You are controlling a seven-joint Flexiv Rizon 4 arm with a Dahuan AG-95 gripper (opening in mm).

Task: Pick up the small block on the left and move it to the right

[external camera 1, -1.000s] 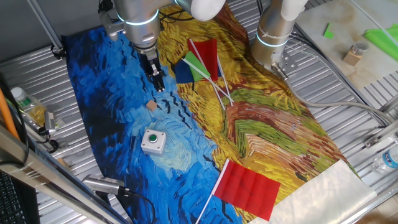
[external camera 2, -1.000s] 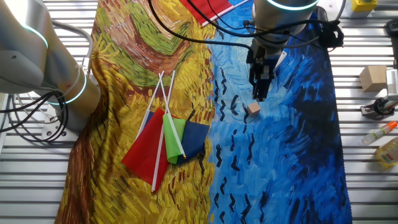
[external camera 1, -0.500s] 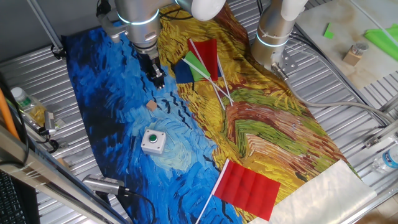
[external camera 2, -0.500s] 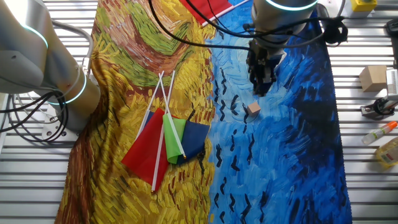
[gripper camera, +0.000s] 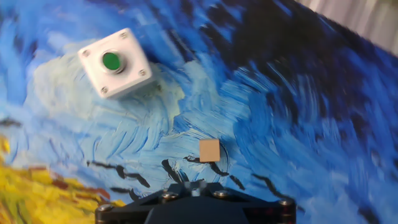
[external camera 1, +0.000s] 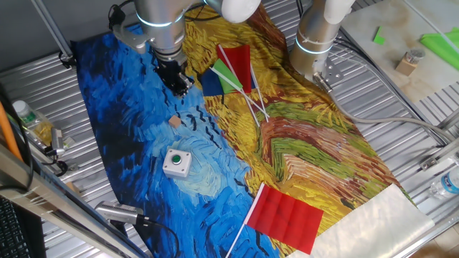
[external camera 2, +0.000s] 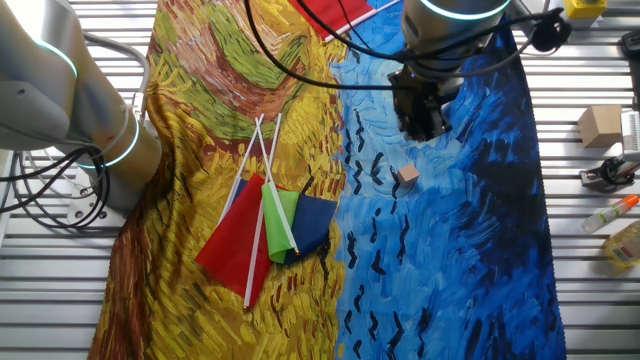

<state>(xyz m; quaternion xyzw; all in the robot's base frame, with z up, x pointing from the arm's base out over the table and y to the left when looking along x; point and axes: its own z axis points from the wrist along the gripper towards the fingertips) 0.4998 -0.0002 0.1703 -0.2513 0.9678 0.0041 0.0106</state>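
My claw (external camera 1: 181, 84) hangs empty above the cloth (external camera 1: 122, 107); how wide it gapes I cannot tell. Just ahead lies the small block (gripper camera: 209, 150), loose on the blue paint: light, stiff wood, best pinched across flat opposite faces. Farther off sits the button box (gripper camera: 116, 63).

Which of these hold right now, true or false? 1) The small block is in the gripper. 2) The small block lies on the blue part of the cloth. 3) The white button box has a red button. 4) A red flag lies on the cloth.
1) False: the small block lies on the cloth, apart from the gripper above it.
2) True.
3) False: the white button box has a green button.
4) True: a red flag lies near the cloth's end.
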